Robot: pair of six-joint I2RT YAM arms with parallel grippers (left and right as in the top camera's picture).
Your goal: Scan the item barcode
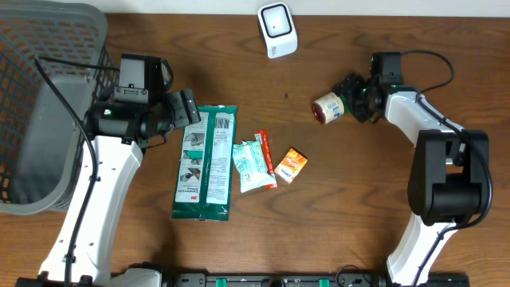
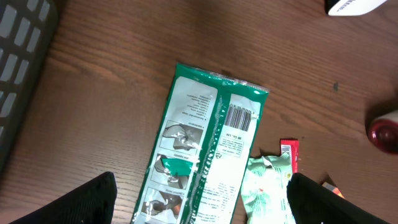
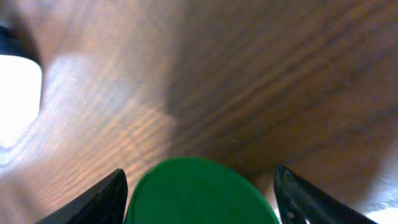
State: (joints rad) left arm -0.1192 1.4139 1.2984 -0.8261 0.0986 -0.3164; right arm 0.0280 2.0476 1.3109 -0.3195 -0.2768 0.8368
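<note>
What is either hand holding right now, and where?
Left hand: nothing. Right hand straddles the green lid of the jar; whether it grips cannot be told.

Dark brown with streaked wood grain on table. Grey open mesh on basket. White on scanner, dark-outlined square on face. Green and white on large packet, black-striped barcode on white panel. Pale green and white on crumpled pouch. Red on slim stick packet. Orange with white patch on small packet. Red end, cream label on jar; solid green on lid. White links, black joints on arms.
</note>
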